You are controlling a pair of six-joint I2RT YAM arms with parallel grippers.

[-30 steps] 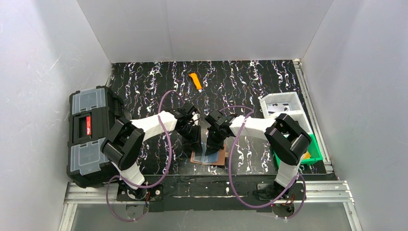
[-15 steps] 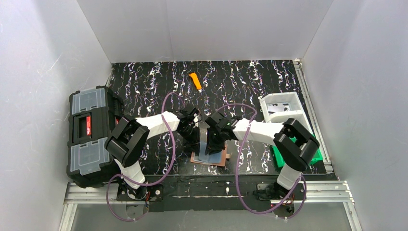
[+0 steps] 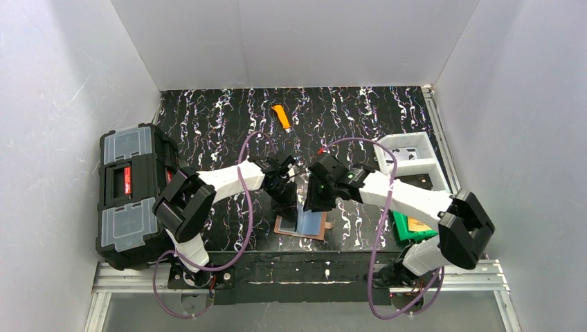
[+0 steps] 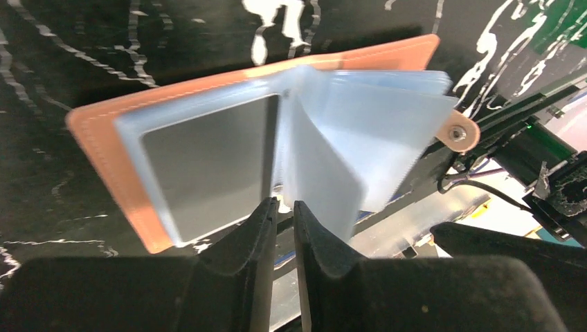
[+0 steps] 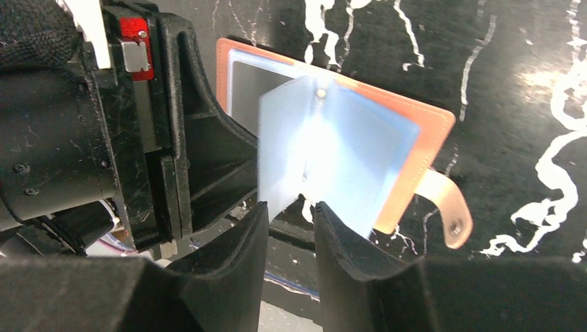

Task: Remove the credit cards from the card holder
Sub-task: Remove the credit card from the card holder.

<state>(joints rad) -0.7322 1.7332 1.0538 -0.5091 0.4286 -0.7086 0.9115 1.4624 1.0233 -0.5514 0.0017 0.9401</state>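
The card holder point(image 3: 282, 225) lies open near the table's front edge, brown leather point(image 4: 104, 138) with pale blue plastic sleeves. A grey card point(image 4: 208, 159) sits in the left sleeve, and no orange-tan card shows. One sleeve leaf point(image 5: 291, 138) stands upright at the spine, blurred. The side tab point(image 5: 450, 211) sticks out to the right. My left gripper point(image 3: 287, 202) is at the holder's near edge, its jaws point(image 4: 285, 203) almost together with nothing between them. My right gripper point(image 3: 313, 204) hovers just right of the standing leaf, jaws point(image 5: 289, 205) a little apart and empty.
A big black toolbox point(image 3: 131, 194) stands at the left edge. An orange utility knife point(image 3: 280, 117) lies at the back middle. A white bin point(image 3: 408, 155) and a green bin point(image 3: 415, 225) are on the right. The metal rail runs just below the holder.
My right arm has swung out to the right and its gripper has lifted off the holder. A sleeve leaf has flipped up. The left gripper has shifted slightly right.
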